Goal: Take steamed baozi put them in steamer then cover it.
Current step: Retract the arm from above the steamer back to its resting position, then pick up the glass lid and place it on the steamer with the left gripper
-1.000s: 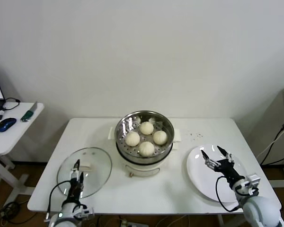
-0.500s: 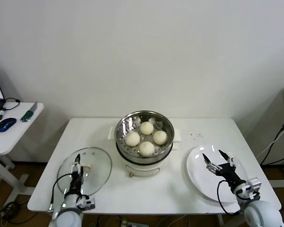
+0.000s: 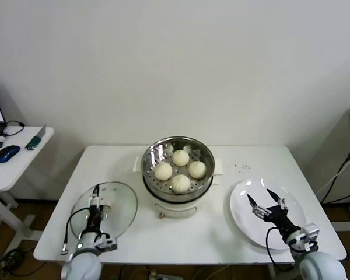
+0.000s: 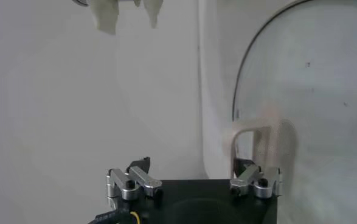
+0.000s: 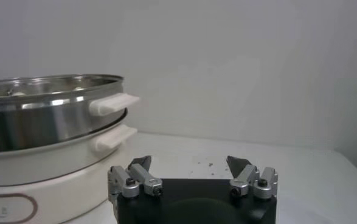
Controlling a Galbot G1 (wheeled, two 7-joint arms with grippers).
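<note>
Steamer: I see the round shiny stainless-steel steamer basket (image 3: 177, 168) sitting on its white electric pot base (image 3: 174, 206) at the middle of the white table (image 3: 216, 233), uncovered.
Baozi: four small cream-white dough buns (image 3: 180, 170) lie on the perforated floor inside the steamer, set in a diamond, close together.
Cover: the round clear glass lid with a metal rim (image 3: 105, 210) lies flat on the table at the steamer's left, just beside the pot base; its cream-white oblong handle (image 3: 107, 205) sits near the middle.
Left claw: my left claw (image 3: 95, 205) hangs over the lid at the handle, fingers spread wide and holding nothing. In the left wrist view one fingertip (image 4: 249, 172) stands against the handle (image 4: 254, 146), the other up in the air above it; I cannot tell whether it touches.
Right claw: my right claw (image 3: 265, 196) hangs over the flat round white plate (image 3: 267, 217) on the right side of the table, fingers fully spread, empty. From the right wrist view the steamer (image 5: 44, 115) is seen side-on, well apart from the claw (image 5: 189, 163), its white side handles (image 5: 114, 103) stacked one above the other.
Plate: nothing lies on it that I can see.
Side table: a second white table (image 3: 11, 162) stands at far left with a dark mouse (image 3: 8, 153) and a green-handled tool (image 3: 35, 138).
</note>
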